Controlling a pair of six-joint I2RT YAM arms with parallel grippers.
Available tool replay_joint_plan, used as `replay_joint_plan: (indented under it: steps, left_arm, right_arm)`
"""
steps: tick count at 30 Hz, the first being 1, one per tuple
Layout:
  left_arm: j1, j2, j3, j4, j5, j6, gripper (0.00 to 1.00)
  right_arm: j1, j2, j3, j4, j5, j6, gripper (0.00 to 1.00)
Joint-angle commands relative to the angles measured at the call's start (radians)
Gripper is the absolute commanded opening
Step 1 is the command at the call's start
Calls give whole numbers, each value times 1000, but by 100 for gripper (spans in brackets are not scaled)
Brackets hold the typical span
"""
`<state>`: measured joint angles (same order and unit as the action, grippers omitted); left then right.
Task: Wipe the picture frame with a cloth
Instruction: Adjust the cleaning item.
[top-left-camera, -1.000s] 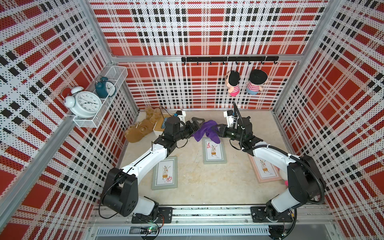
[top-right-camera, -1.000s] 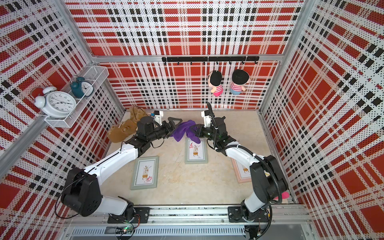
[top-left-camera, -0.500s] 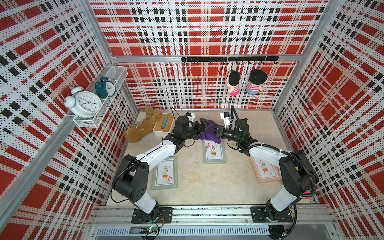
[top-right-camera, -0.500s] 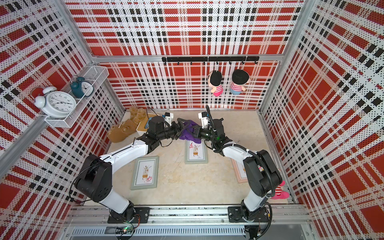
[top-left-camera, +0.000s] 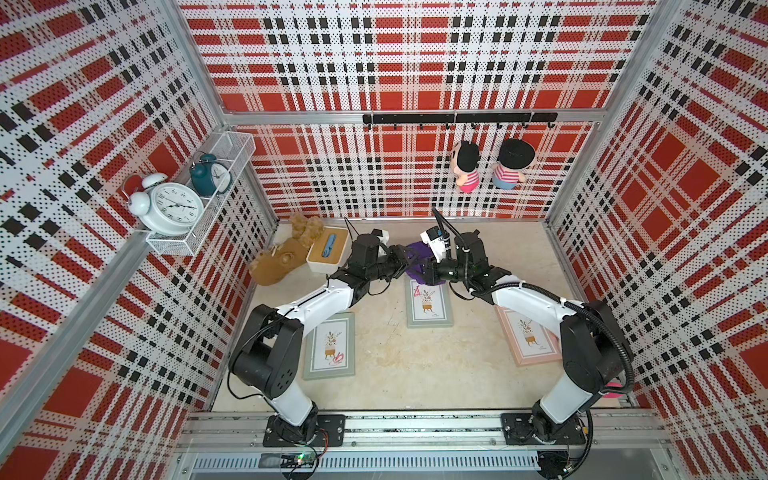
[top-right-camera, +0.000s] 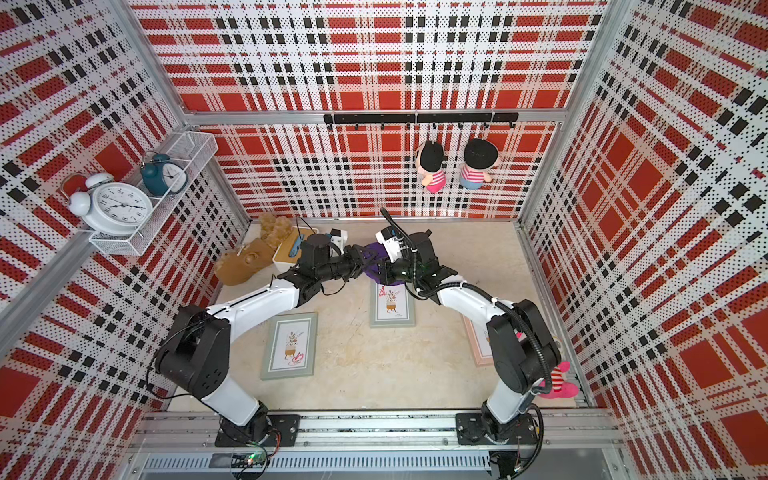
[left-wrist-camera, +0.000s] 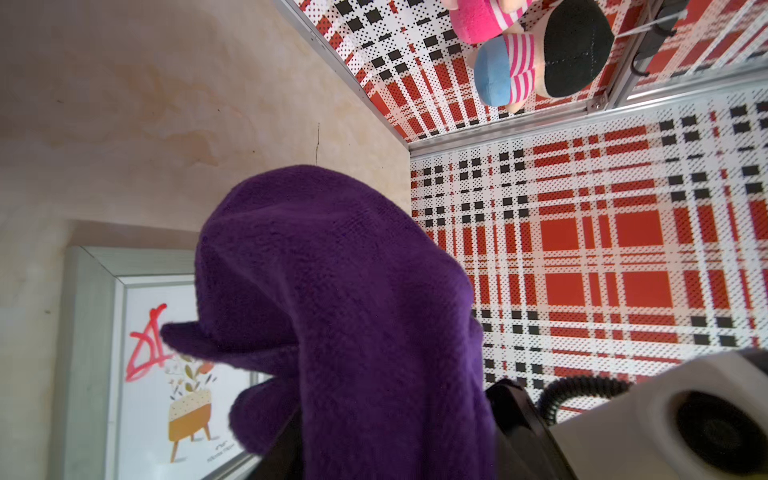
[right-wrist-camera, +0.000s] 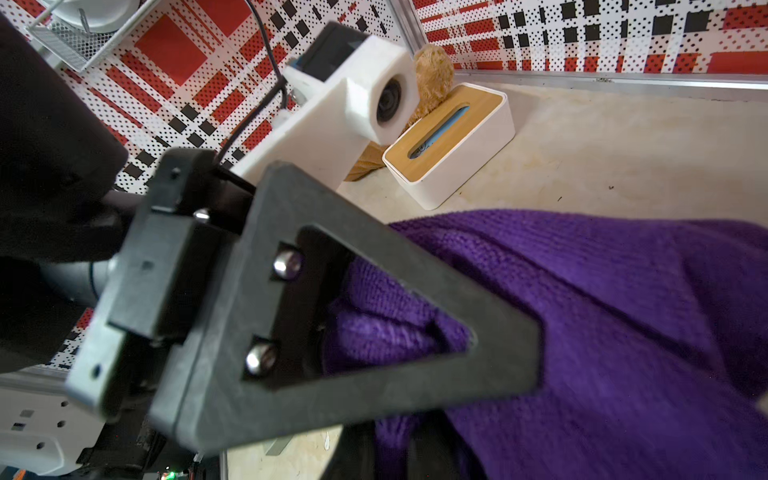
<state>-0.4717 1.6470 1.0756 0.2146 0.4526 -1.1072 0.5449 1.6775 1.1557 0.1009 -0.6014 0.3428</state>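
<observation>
- The purple cloth hung bunched in the air between both grippers, over the far end of the middle picture frame.
- The right gripper had its jaws shut tight on one end of the cloth.
- The left gripper faced it from the opposite side, jaws still partly open and closing on the fabric. In the right wrist view one black finger pressed against puckered folds.
- A red scribble marked the frame's glass, just beside the cloth's hanging edge.
- A second grey-green frame and a pink frame lay flat on the table, well apart from the cloth.
- A tissue box and a tan plush toy sat near the far left corner.
</observation>
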Motion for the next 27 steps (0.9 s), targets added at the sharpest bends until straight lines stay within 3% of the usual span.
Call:
replay_joint_plan:
  steps: [1,3,4,7,9,11,14,18,27]
  left_arm:
    - [-20,-21,3,74,50,17,24]
    - [-11,-26,0,78,38,20,10]
    - [-3,-34,-6,84,28,20,2]
    - [24,-59,-36,94,3,22,0]
    - [52,-79,-53,78,-8,36,0]
    - [79,-104,-72,48,-28,60,0]
    - [114,-149,-110,11,-70,84,0]
    - [147,-198,-144,-70,-128,139,0]
    - [145,-204,-128,-330,-405,357,0]
  right_arm:
    - [23,-2,1,-135,-4,-142,0]
    - [23,-28,-14,-144,16,-154,8]
    - [23,-42,-21,-151,48,-153,17]
    - [16,-112,-53,-143,157,-94,58]
    - [-1,-167,-90,-112,188,-24,80]
    - [-19,-218,-125,-88,210,28,91]
    - [-41,-270,-161,-86,285,95,96]
    - [-79,-269,-181,-120,377,200,95]
    - [-174,-107,-163,-239,443,352,76]
